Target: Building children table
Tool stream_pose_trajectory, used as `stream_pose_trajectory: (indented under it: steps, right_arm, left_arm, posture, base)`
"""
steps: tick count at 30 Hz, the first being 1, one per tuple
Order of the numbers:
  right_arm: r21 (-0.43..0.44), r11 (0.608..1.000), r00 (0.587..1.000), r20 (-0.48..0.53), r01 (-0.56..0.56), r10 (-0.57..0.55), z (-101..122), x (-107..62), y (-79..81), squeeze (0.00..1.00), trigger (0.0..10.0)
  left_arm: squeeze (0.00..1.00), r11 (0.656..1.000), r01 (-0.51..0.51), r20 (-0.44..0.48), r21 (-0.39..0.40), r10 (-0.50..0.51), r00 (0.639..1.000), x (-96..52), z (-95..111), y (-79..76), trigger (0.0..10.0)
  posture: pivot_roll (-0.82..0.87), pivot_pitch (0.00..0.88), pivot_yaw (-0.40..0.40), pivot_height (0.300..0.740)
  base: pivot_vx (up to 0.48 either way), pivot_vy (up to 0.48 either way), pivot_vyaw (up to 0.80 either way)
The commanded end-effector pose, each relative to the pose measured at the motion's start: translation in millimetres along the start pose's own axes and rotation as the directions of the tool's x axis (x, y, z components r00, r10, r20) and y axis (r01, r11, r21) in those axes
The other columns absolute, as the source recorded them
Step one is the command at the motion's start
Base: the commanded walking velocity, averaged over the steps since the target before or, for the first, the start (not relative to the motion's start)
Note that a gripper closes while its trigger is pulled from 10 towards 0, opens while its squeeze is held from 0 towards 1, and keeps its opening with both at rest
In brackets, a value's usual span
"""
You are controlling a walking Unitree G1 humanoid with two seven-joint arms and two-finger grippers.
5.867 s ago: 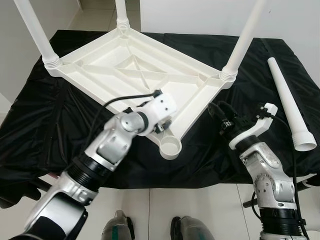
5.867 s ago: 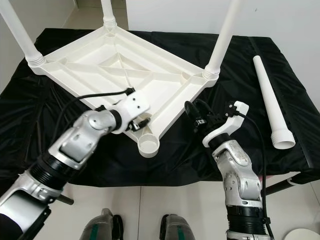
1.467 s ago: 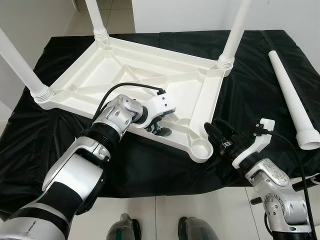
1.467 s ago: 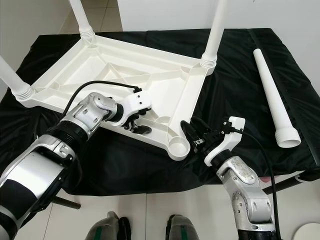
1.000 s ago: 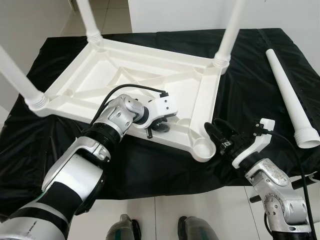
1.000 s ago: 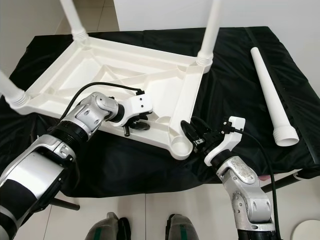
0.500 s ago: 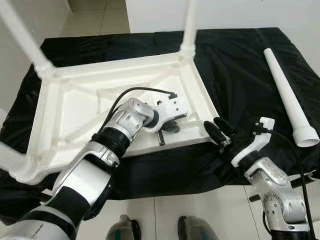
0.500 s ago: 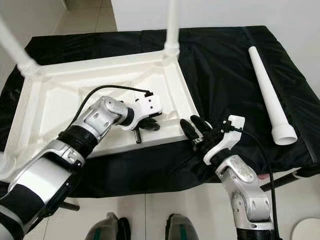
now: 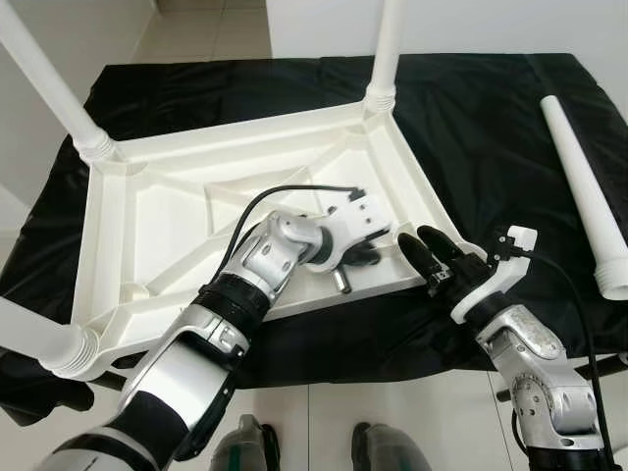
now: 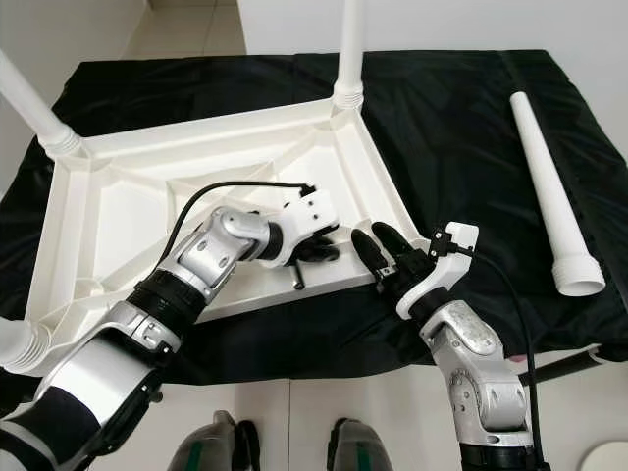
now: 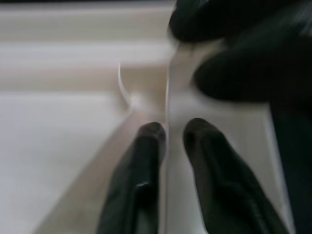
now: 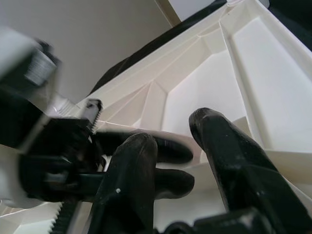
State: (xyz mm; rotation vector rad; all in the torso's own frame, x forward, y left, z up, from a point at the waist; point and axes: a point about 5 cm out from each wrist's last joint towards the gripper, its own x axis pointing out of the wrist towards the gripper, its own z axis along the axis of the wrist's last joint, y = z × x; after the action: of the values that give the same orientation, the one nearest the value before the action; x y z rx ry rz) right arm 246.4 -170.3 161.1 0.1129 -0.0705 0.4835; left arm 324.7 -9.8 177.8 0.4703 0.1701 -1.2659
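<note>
Left wrist view: left claw (image 11: 169,134) partly open at table (image 9: 147,211) rim (right claw (image 10: 378,247) spread).

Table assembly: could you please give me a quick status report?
Left gripper partly open at a rib of the upturned table. Right gripper open at its near corner. Three legs fitted; fourth leg lies loose on the cloth.

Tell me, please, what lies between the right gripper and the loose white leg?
Only bare black cloth lies between the right gripper and the loose leg, as the left eye view shows.
</note>
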Motion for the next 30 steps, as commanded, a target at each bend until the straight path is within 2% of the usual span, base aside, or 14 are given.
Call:
stream_pose_trajectory:
  steps: [1,4,5,6,7,12,14,17,20,22,23,26,28,30]
  right_arm:
    - [0.002,1.0,1.0,0.013,0.014,-0.014,1,2.2,-1.3,0.0,10.0]
    - [0.01,1.0,0.999,0.039,0.028,-0.029,4,5.9,-3.0,0.0,10.0]
    - [0.012,0.999,0.998,0.048,0.03,-0.031,6,8.2,-3.5,0.0,10.0]
    - [0.012,0.999,0.998,0.048,0.03,-0.031,6,8.2,-3.5,0.0,10.0]
    - [0.011,0.999,0.997,0.062,0.037,-0.037,8,11.1,-4.2,0.0,10.0]
    - [0.007,0.998,0.994,0.09,0.057,-0.058,13,18.3,-7.4,0.0,10.0]
    - [-0.001,0.991,0.983,0.13,0.13,-0.129,20,29.1,-16.8,0.0,10.0]
    - [-0.008,0.987,0.977,0.145,0.159,-0.156,23,32.9,-20.0,0.0,10.0]
    - [-0.049,0.967,0.955,0.176,0.251,-0.239,29,41.2,-28.8,0.0,10.0]
    - [-0.083,0.924,0.916,0.194,0.372,-0.351,34,49.3,-39.8,0.0,10.0]
    - [-0.083,0.924,0.916,0.194,0.372,-0.351,34,49.3,-39.8,0.0,10.0]
    - [-0.14,0.843,0.849,0.198,0.519,-0.489,36,58.4,-51.1,0.0,10.0]
    - [-0.14,0.843,0.849,0.198,0.519,-0.489,36,58.4,-51.1,0.0,10.0]
    - [-0.143,0.821,0.829,0.194,0.552,-0.524,36,64.7,-53.2,0.0,10.0]
  left_arm:
    - [1.0,0.996,-0.084,0.035,-0.01,0.084,0.996,-7.8,4,5.5,10.0]
    - [1.0,0.996,-0.083,0.053,0.014,0.082,0.995,-14.5,10,5.9,10.0]
    - [0.13,0.996,-0.086,0.056,0.023,0.085,0.995,-18.0,12,6.1,10.0]
    - [0.13,0.996,-0.086,0.056,0.023,0.085,0.995,-18.0,12,6.1,10.0]
    - [0.0,0.996,-0.081,0.069,0.036,0.079,0.994,-22.3,16,5.6,10.0]
    - [0.0,0.996,-0.087,0.123,0.034,0.082,0.989,-31.3,28,4.4,10.0]
    - [0.0,0.989,-0.151,0.199,-0.006,0.149,0.969,-35.3,39,5.8,10.0]
    - [0.0,0.984,-0.179,0.224,-0.023,0.18,0.958,-36.3,43,6.9,10.0]
    - [0.0,0.963,-0.256,0.269,-0.083,0.269,0.925,-39.0,47,10.8,10.0]
    - [0.0,0.925,-0.346,0.281,-0.157,0.377,0.882,-44.3,49,18.8,10.0]
    - [0.0,0.925,-0.346,0.281,-0.157,0.377,0.882,-44.3,49,18.8,10.0]
    - [0.0,0.859,-0.453,0.273,-0.24,0.507,0.817,-61.1,43,35.6,10.0]
    - [0.0,0.859,-0.453,0.273,-0.24,0.507,0.817,-61.1,43,35.6,10.0]
    - [0.0,0.815,-0.509,0.253,-0.278,0.573,0.779,-71.5,37,44.3,10.0]
  posture:
    - [-0.19,0.065,0.071,0.74]
    - [-0.19,0.062,0.069,0.74]
    - [-0.19,0.06,0.064,0.74]
    - [-0.19,0.06,0.064,0.74]
    - [-0.19,0.058,0.061,0.74]
    - [-0.18,0.052,0.055,0.74]
    - [-0.17,0.047,0.047,0.74]
    - [-0.17,0.047,0.047,0.74]
    - [-0.17,0.047,0.039,0.74]
    - [-0.17,0.052,0.031,0.74]
    - [-0.17,0.052,0.031,0.74]
    - [-0.17,0.058,0.015,0.74]
    - [-0.17,0.058,0.015,0.74]
    - [-0.16,0.063,-0.005,0.74]
  base:
    - [0.0,0.0,0.0]
    - [0.0,0.0,0.0]
    - [0.0,0.0,0.0]
    - [0.0,0.0,0.0]
    - [0.0,0.0,0.0]
    - [0.0,0.0,0.0]
    - [0.0,0.0,0.0]
    - [0.0,0.0,0.0]
    - [0.0,0.0,0.0]
    - [0.0,0.0,0.0]
    - [0.0,0.0,0.0]
    - [0.0,0.0,0.0]
    - [0.0,0.0,0.0]
    - [0.0,0.0,0.0]
